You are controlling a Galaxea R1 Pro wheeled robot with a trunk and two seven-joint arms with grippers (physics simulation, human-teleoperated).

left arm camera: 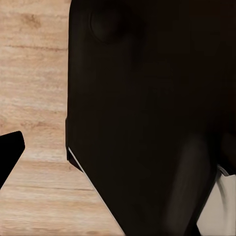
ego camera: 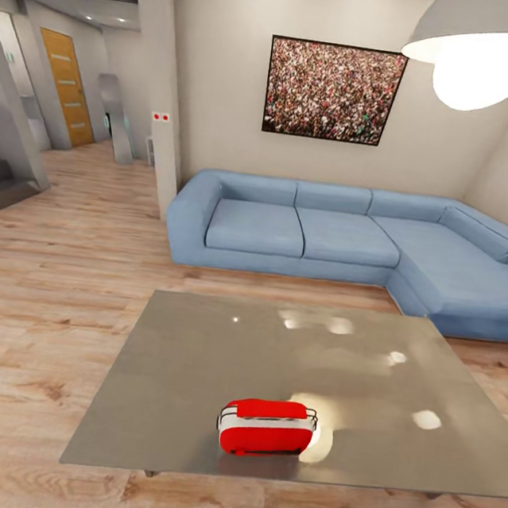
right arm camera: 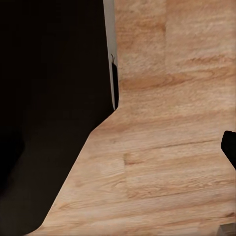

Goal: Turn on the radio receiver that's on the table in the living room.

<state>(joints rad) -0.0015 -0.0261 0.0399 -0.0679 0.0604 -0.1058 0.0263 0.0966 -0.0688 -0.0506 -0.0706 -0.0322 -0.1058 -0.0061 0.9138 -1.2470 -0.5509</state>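
Head view: small rounded red radio receiver [ego camera: 266,427] with white trim and thin wire handle, sitting near the front edge of the big low glossy grey tabletop [ego camera: 190,374]. Blue corner sofa [ego camera: 344,238] behind it, framed crowd picture [ego camera: 333,91] on the wall, white dome pendant lamp [ego camera: 490,44] up top, light wood floor [ego camera: 47,299] all around. Wrist views: just wood floor [left arm camera: 34,98] beside dark robot bodywork [left arm camera: 147,118], same on the right [right arm camera: 172,147]. Can't tell whether either hand is open or closed, nor where the radio lies relative to them.
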